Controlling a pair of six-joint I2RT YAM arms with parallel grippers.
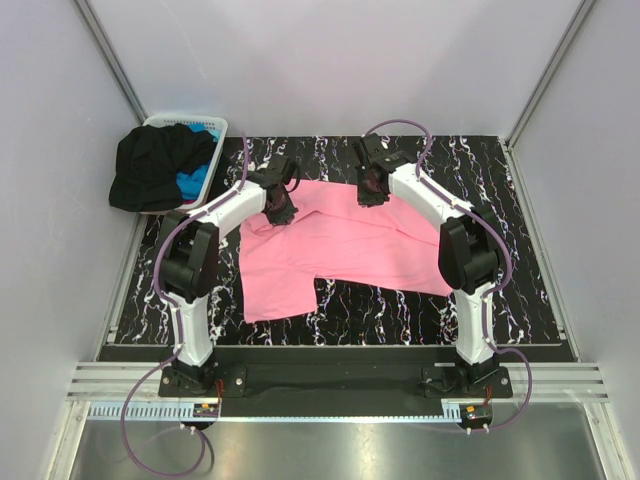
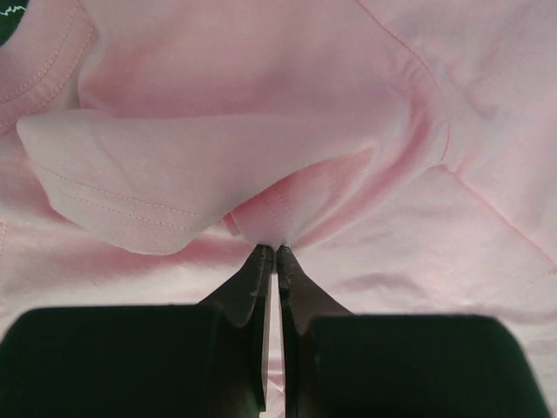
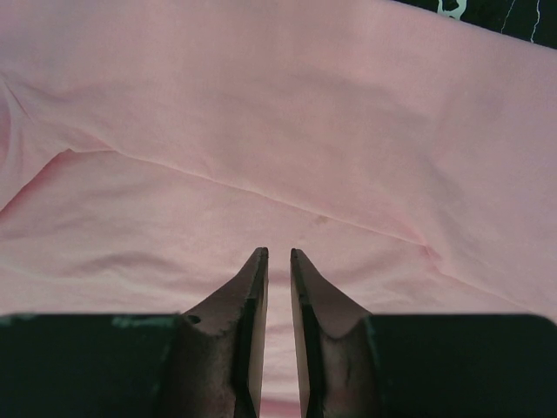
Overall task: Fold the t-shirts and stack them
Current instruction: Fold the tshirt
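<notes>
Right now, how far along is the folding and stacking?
Nothing is finished: no folded stack shows. In hand: the pink t-shirt lies spread on the table, the left gripper pinching a ridge of it, the right gripper narrowly open over it. To do: the black t-shirt and blue t-shirt, bunched in the basket.

**Legible markings: none.**
No text, label, brand, number or sign can be read in any of the three views. The pink t-shirt (image 2: 261, 78) shows plain cloth and stitched hems only. The small coloured parts (image 1: 207, 405) at the arm bases are too small to tell whether they carry any marking.
</notes>
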